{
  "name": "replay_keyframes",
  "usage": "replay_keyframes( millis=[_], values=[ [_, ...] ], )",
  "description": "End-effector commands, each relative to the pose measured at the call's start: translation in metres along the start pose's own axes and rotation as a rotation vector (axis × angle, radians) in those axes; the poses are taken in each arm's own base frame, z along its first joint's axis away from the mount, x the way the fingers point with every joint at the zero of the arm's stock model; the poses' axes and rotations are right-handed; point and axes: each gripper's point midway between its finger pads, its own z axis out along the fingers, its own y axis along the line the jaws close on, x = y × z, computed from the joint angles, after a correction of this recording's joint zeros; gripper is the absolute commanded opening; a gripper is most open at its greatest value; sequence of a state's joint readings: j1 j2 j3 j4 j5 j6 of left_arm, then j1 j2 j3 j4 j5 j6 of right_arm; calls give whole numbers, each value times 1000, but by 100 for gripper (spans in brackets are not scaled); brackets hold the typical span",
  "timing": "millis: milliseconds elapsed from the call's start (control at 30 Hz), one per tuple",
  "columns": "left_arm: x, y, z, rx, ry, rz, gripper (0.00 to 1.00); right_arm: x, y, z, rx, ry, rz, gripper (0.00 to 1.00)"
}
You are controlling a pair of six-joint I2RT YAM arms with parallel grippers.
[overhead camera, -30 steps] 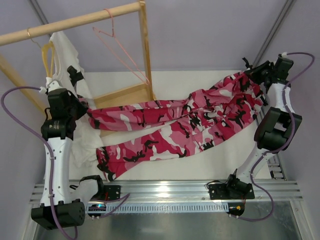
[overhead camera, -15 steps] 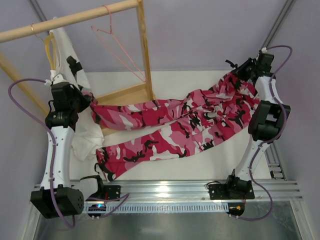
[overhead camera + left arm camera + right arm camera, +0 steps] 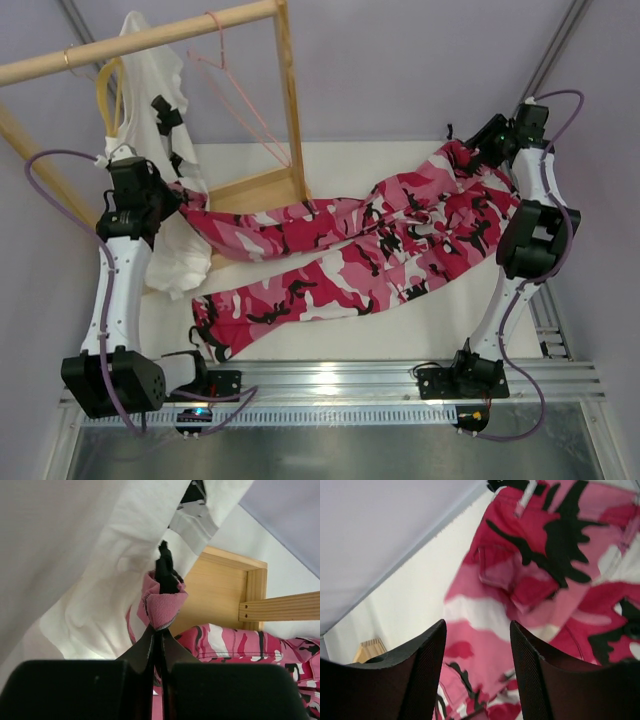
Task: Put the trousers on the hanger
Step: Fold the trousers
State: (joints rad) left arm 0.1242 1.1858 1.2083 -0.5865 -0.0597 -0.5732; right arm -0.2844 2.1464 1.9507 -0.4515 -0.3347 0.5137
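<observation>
- The white table (image 3: 380, 165) carried the cloth and the foot of the rack.
- A wooden rack (image 3: 150, 40) stood at the far left, its rail slanting across the top of the overhead view.
- The trousers (image 3: 380, 240) lay spread across the table, waistband at the far right and both legs running left. The nearer leg lay flat. The farther leg rose at its end toward the rack. They were not on the pale-pink hanger.
- A white T-shirt (image 3: 180, 265) hung from the rail and draped down beside the left arm.
- The left gripper (image 3: 159, 630) was pinched tight on a pink fold at the end of the farther leg, held up against the T-shirt.
- The right gripper (image 3: 477, 625) hung over the waistband with its jaws well apart and nothing between them.
- The hanger (image 3: 250, 115), thin pale-pink wire, hung bare from the rail, just right of the T-shirt.
- A yellow hanger (image 3: 105, 95) carried the T-shirt.
</observation>
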Motion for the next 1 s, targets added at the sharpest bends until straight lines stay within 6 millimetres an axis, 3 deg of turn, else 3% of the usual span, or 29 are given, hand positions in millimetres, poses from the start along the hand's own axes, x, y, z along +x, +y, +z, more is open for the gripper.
replay_keyframes(
  millis=[0, 67, 267, 333, 433, 467, 500, 567, 667, 800, 867, 967],
  values=[
    [19, 5, 16, -69, 87, 18, 1, -9, 15, -50, 24, -57, -11, 57],
    [27, 5, 28, -95, 121, 34, 0, -4, 25, -59, 5, -67, -14, 58],
    [46, -25, 46, -8, 158, 52, 1, 22, 37, -81, 1, -42, -47, 63],
    [58, -41, 45, 13, 183, 88, 6, 37, 44, -85, -23, -15, -54, 63],
    [64, -40, 44, -19, 203, 110, 13, 54, 52, -93, -36, 3, -80, 64],
    [62, -39, 43, -27, 201, 112, 21, 58, 53, -95, -42, 7, -81, 63],
    [63, -36, 42, -44, 200, 114, 24, 70, 53, -94, -44, 28, -79, 63],
    [62, -33, 35, -58, 197, 115, 31, 77, 61, -102, -73, 33, -83, 63],
    [57, -33, 21, -60, 173, 119, 46, 109, 71, -111, -101, 80, -113, 63],
    [61, -27, 0, -98, 172, 159, 59, 144, 79, -125, -123, 114, -137, 64],
    [62, -19, -10, -135, 172, 173, 67, 162, 75, -128, -103, 151, -110, 63],
    [73, 1, -27, -213, 185, 209, 71, 183, 47, -133, 6, 173, -9, 63]
  ],
)
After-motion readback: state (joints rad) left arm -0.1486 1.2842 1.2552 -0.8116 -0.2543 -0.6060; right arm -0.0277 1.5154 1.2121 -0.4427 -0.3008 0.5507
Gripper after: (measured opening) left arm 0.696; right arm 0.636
